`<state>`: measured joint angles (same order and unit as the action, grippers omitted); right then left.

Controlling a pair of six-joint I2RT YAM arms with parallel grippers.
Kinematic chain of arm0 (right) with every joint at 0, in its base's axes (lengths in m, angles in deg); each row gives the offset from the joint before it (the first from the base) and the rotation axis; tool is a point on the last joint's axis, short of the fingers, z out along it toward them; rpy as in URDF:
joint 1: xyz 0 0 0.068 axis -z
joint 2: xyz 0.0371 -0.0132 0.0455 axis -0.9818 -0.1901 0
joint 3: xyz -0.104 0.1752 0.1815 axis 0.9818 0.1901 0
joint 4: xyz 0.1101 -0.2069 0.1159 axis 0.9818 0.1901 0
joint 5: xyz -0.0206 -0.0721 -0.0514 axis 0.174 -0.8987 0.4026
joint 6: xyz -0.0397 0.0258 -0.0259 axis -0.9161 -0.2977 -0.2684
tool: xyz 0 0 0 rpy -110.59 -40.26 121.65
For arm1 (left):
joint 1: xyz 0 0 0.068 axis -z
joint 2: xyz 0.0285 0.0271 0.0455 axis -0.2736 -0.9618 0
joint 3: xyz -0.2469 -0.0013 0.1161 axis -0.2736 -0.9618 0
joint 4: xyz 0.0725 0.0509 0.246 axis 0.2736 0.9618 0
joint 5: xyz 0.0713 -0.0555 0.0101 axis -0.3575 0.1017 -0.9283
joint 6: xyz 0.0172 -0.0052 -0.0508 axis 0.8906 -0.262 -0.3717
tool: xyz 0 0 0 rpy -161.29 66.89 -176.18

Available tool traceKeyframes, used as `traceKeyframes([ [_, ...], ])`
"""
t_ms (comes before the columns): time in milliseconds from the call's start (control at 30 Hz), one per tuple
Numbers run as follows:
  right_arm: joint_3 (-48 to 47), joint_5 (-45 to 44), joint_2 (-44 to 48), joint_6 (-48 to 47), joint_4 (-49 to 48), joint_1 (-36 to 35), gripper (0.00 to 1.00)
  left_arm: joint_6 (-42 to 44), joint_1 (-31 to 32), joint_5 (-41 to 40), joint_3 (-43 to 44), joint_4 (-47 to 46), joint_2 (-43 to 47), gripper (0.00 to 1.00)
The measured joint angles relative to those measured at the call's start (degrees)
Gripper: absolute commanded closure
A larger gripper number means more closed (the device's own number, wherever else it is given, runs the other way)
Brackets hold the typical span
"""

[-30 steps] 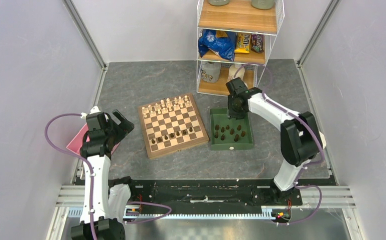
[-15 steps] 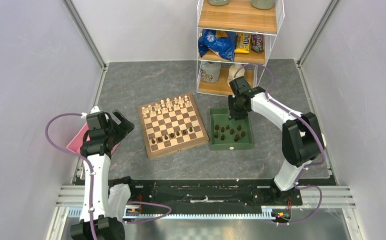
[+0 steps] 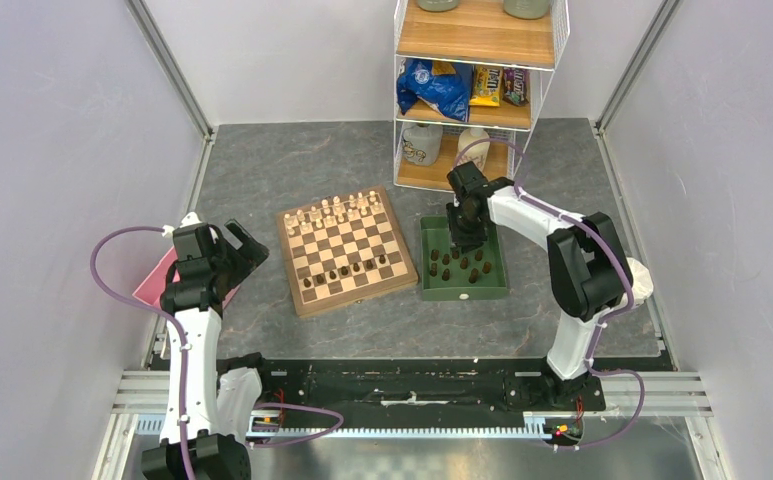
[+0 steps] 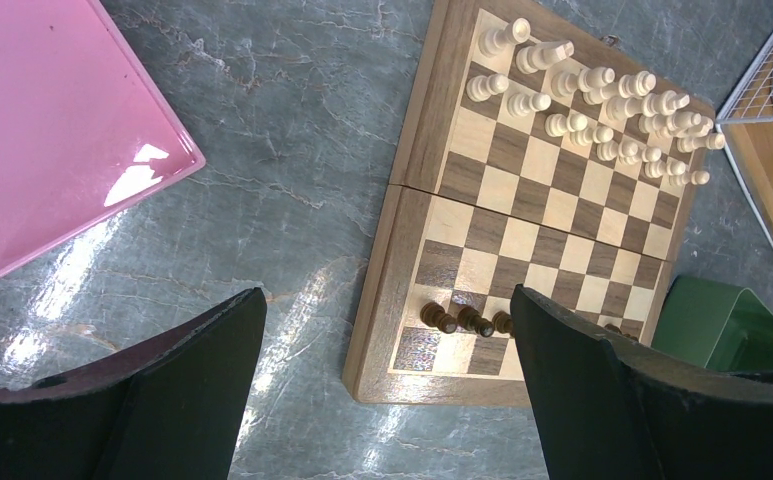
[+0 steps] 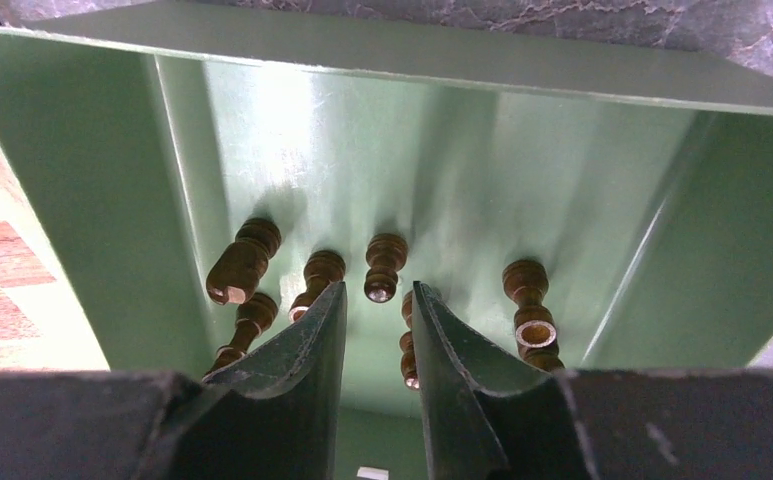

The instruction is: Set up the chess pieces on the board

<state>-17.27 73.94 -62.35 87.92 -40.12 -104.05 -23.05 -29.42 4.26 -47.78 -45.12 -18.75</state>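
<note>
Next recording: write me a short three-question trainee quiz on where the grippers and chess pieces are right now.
1. True or false: the left gripper is open and empty.
2. The right gripper reaches into: A the pink tray, B the dark-green rectangular tray, C the wire shelf?
3. Fill in: the dark-brown wooden chess pieces on the square checkered wooden board stand in its ___ half (near or far from the arm bases).
Key: 1 true; 2 B; 3 near.

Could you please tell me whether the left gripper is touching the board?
Apart. The top view shows bare table between the open left gripper and the board.
</note>
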Motion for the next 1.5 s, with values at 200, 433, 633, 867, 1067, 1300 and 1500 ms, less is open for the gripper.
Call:
traceKeyframes([
  [200,-0.92,0.13,-0.37,-0.2,0.11,0.0,0.65,0.0,-0.22,0.04,0.0,0.0,0.0,0.01],
  [433,-1.16,0.26,-1.22,-0.37,0.28,0.0,0.66,0.0,-0.24,0.11,0.0,0.0,0.0,0.01],
  [633,-1.22,0.33,-1.6,-0.74,0.35,0.0,0.67,0.0,-0.26,0.11,0.0,0.0,0.0,0.01],
  [867,-1.6,0.5,-3.06,-0.79,0.72,0.0,0.7,0.0,-0.26,0.15,0.0,0.0,0.0,0.01],
  [1067,-1.7,0.48,-3.06,-1.01,0.9,-0.02,0.8,0.0,-0.26,0.17,0.0,-0.02,0.0,0.01],
  [1300,-1.95,-0.85,-2.36,-1.2,1.57,-0.22,0.82,0.0,-0.26,0.22,0.0,0.0,0.0,0.01],
  [1500,-3.91,-2.62,2.6,-1.25,2.67,-0.66,0.82,0.0,-0.26,0.33,0.0,-0.02,0.0,0.01],
])
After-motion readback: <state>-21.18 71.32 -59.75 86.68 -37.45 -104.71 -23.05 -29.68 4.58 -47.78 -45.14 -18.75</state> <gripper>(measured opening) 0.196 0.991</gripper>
